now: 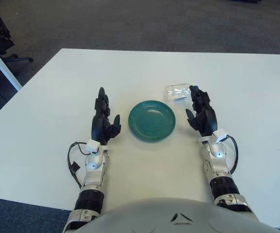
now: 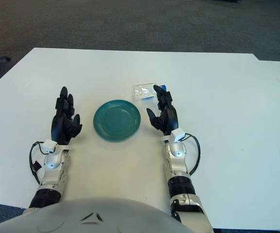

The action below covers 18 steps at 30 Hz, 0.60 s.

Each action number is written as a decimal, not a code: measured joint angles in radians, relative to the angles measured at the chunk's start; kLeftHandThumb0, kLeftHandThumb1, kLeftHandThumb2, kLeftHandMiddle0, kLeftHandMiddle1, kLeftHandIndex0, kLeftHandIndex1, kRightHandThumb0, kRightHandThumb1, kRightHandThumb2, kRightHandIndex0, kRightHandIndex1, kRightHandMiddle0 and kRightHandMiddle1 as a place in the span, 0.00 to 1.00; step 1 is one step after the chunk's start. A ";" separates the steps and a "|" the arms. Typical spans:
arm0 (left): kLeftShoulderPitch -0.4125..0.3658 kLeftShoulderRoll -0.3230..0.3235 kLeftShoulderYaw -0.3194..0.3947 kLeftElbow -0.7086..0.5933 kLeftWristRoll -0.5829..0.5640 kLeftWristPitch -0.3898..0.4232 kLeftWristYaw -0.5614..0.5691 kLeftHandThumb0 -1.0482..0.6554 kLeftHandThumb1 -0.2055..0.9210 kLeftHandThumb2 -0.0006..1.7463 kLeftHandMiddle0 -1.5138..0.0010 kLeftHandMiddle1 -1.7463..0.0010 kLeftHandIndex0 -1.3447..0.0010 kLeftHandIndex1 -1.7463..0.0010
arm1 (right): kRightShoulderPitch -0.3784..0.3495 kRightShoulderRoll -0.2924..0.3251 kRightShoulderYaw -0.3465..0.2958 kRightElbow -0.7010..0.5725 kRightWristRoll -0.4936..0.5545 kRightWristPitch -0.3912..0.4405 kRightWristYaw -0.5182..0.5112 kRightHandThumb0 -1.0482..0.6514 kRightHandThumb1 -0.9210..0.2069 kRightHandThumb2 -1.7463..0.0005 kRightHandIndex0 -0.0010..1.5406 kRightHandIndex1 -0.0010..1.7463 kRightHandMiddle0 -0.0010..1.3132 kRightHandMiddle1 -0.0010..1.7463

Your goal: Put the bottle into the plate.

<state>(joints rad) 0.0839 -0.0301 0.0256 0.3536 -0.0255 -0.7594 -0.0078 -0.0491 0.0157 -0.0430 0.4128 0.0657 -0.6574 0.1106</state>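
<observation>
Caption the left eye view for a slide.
Open right hand reaches toward the lying clear bottle beside the empty green plate.

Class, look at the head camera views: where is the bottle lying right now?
The bottle lies on its side on the white table, beyond and to the right of the green plate, just ahead of the right hand.

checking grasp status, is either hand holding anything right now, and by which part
Nothing is held. The right hand is open beside the lying bottle, fingertips near its cap end. The left hand rests open, left of the plate.
</observation>
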 measured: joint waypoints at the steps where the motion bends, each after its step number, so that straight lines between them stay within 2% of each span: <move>1: 0.000 0.000 0.000 0.000 0.000 -0.002 0.001 0.06 1.00 0.31 1.00 1.00 1.00 0.92 | 0.006 0.001 0.001 -0.008 0.000 0.009 -0.002 0.22 0.00 0.84 0.14 0.01 0.00 0.40; 11: -0.001 0.001 -0.001 0.002 0.001 -0.006 0.004 0.06 1.00 0.31 1.00 1.00 1.00 0.91 | 0.065 0.009 0.011 -0.098 -0.007 0.099 -0.029 0.22 0.01 0.85 0.17 0.02 0.00 0.39; 18: -0.002 0.001 -0.002 0.003 0.001 -0.006 0.004 0.07 1.00 0.31 1.00 1.00 1.00 0.90 | 0.080 0.015 0.016 -0.150 -0.013 0.151 -0.053 0.22 0.00 0.86 0.18 0.02 0.00 0.38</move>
<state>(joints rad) 0.0818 -0.0293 0.0233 0.3570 -0.0250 -0.7654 -0.0034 0.0314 0.0306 -0.0269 0.2624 0.0524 -0.5061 0.0581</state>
